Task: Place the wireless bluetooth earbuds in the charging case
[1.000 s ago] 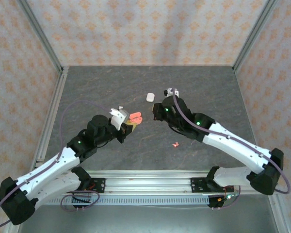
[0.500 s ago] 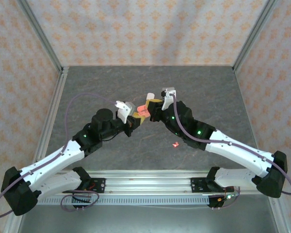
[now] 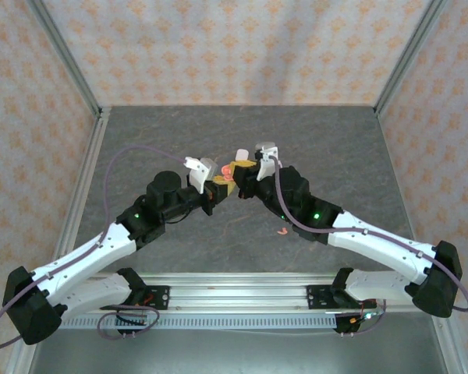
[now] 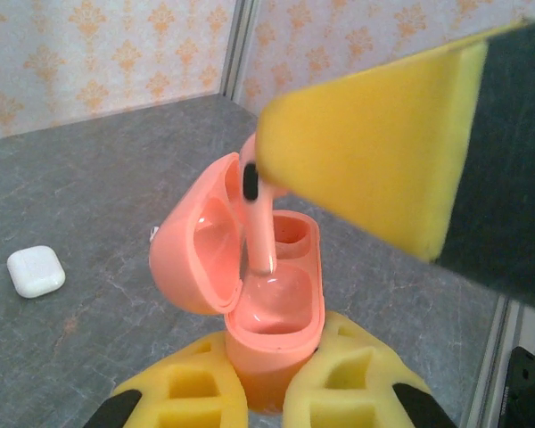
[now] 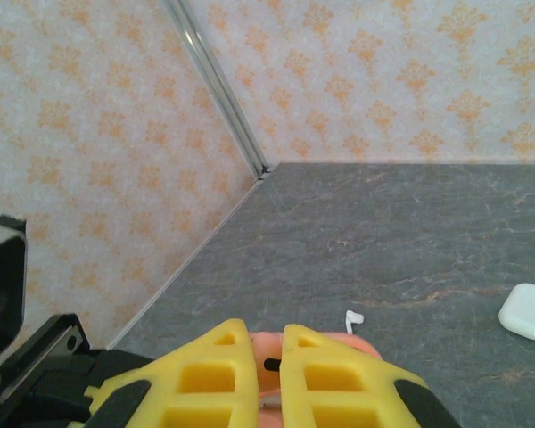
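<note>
At the bottom centre of the left wrist view, our left hand (image 4: 266,397) is clamped on the open pink charging case (image 4: 276,316). Just above it, our right hand (image 5: 266,379) pinches a pink earbud (image 4: 260,223), stem down over the nearer socket. If the stem goes in skewed, we judge it could jam on the rim or slip to the desk (image 4: 89,178).

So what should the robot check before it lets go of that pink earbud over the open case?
1. Open lid on the pink case: ok.
2. The left gripper shut on the pink case: ok.
3. The right gripper shut on the pink earbud: ok.
4. Its stem pointing down into the front well: ok.
5. That earbud fully seated: cannot tell.
6. The rear well free: ok.
</note>
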`<control>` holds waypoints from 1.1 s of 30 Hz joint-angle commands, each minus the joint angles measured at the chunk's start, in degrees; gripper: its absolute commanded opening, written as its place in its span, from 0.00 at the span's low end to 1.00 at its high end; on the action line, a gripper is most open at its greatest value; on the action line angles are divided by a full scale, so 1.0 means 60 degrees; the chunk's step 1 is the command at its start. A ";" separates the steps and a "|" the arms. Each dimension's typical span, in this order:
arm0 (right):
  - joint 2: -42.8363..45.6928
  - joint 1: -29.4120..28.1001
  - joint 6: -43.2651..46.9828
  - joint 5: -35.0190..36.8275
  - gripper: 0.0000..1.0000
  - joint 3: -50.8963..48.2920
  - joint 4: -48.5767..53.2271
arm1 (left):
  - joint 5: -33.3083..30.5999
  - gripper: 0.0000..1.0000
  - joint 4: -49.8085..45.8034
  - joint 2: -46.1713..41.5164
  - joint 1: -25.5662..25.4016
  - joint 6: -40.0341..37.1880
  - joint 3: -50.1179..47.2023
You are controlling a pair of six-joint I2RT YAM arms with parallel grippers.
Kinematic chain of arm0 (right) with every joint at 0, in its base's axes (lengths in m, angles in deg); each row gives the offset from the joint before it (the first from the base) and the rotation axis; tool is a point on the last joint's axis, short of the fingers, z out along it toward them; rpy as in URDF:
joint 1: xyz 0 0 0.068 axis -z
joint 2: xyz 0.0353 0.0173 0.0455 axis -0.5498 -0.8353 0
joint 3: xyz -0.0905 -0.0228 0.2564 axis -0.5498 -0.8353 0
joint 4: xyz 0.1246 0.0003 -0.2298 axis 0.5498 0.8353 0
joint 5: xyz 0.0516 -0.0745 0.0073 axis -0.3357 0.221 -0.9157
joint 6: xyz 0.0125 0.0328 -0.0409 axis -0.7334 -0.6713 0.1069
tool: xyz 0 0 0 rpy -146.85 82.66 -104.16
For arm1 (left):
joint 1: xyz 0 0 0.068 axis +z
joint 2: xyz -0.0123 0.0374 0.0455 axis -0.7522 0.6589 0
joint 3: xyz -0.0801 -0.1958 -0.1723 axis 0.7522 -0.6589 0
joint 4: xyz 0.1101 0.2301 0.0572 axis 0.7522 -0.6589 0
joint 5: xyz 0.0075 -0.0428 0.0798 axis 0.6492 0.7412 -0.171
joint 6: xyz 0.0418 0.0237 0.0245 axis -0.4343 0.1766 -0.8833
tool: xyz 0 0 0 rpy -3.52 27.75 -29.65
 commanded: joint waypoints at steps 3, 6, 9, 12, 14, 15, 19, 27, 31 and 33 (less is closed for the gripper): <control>0.0007 -0.0073 0.0286 -0.0444 0.11 -0.0117 -0.0478 | -0.0114 0.00 0.0441 0.0056 -0.0094 0.0123 0.0410; 0.0021 -0.0072 0.0328 -0.0599 0.11 -0.0160 -0.0465 | -0.0122 0.00 0.0424 0.0103 -0.0094 0.0107 0.0488; 0.0036 -0.0072 0.0401 -0.0708 0.11 -0.0175 -0.0347 | -0.0142 0.00 0.0424 0.0146 -0.0085 0.0105 0.0522; 0.0065 -0.0069 0.0424 -0.0794 0.11 -0.0211 -0.0209 | -0.0136 0.00 0.0412 0.0168 -0.0088 0.0091 0.0562; 0.0121 -0.0073 0.0440 -0.0823 0.11 -0.0267 -0.0173 | -0.0159 0.00 0.0377 0.0190 -0.0095 0.0070 0.0585; 0.0157 -0.0080 0.0438 -0.0839 0.11 -0.0299 -0.0181 | -0.0152 0.00 0.0368 0.0180 -0.0095 0.0061 0.0582; 0.0255 -0.0069 0.0524 -0.1031 0.11 -0.0387 -0.0107 | -0.0159 0.00 0.0366 0.0204 -0.0092 0.0045 0.0598; 0.0141 -0.0071 0.0389 -0.1541 0.18 -0.0129 0.0405 | -0.0131 0.00 0.0328 0.0264 -0.0086 -0.0012 0.0630; 0.0009 -0.0073 0.0231 -0.1447 0.25 0.0174 0.0896 | -0.0103 0.00 0.0323 0.0279 -0.0095 -0.0012 0.0664; -0.0036 -0.0073 0.0137 -0.1455 0.26 0.0331 0.1139 | -0.0113 0.00 0.0300 0.0279 -0.0108 -0.0027 0.0657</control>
